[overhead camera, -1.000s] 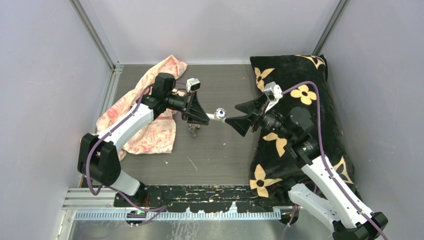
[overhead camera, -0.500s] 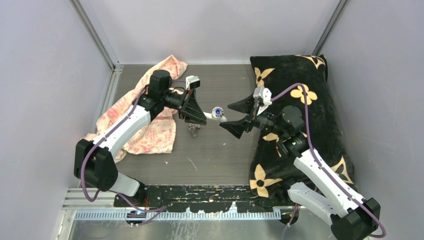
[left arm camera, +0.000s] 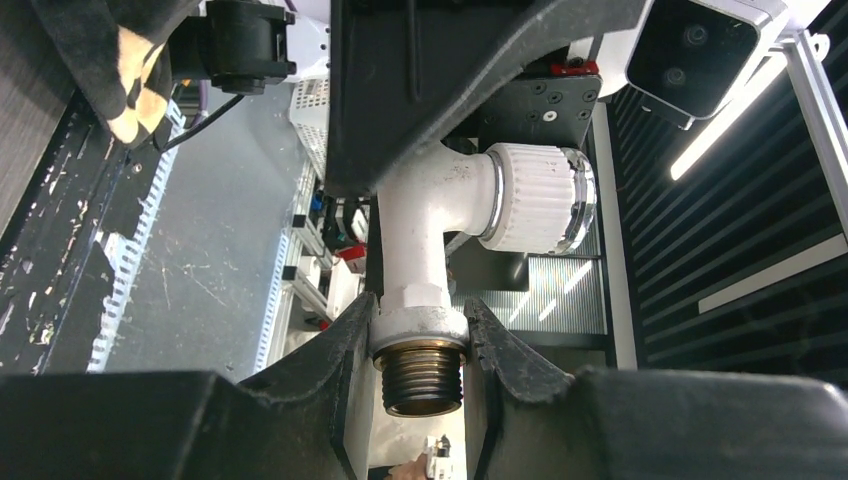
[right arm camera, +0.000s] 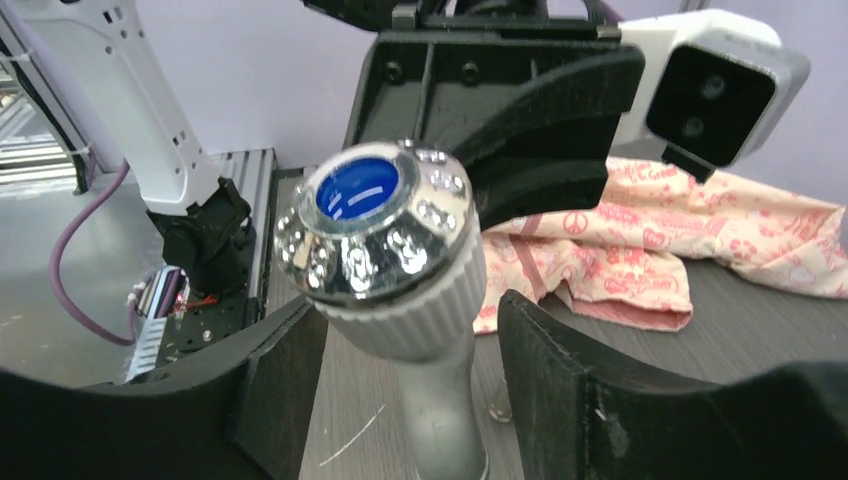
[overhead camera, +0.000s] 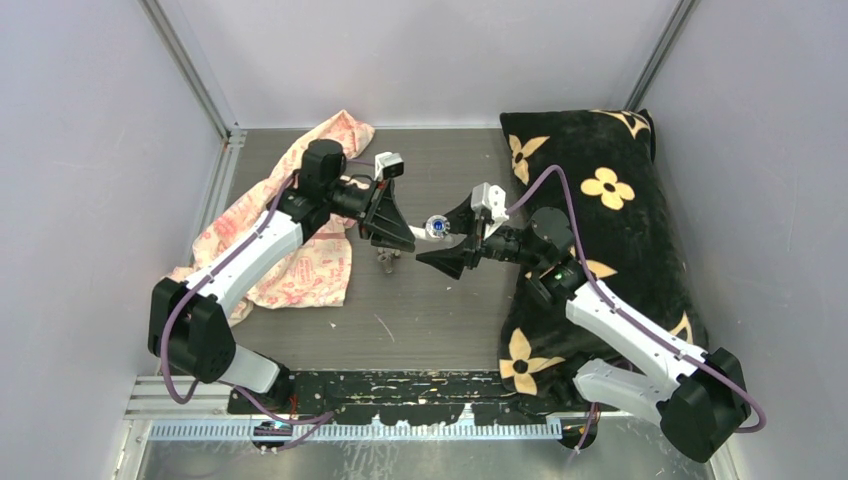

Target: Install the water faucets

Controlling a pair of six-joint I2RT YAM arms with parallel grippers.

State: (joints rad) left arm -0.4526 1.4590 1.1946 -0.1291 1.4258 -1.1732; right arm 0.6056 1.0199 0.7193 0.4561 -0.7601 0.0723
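the right hand is the one that has been moving. a second ago it was hanging well to the right of the white tap with its jaws spread wide. now it is sitting around the tap's free white pipe end, one finger on each side.

in the right wrist view its fingers are closing in but not yet pinching. both are still leaving a gap beside the pipe. so this hand is partly open and gripping nothing yet.

the left hand is staying as it was, clamped tight on the tap's collar just above the brass thread. it is holding the tap in the air between the two arms, over the tabletop. the small dark fitting is lying untouched on the tabletop just below the left hand, where it has been all along, near the pink patterned cloth.

this is looking like a handover or regrasp. once the right hand is holding the pipe end, the left could be letting go of the threaded end, freeing it for the fitting. nothing is joined yet, so the task is seeming early. the pipe end is round and smooth, so an off-centre pinch could be twisting the tap in the left hand's grip.
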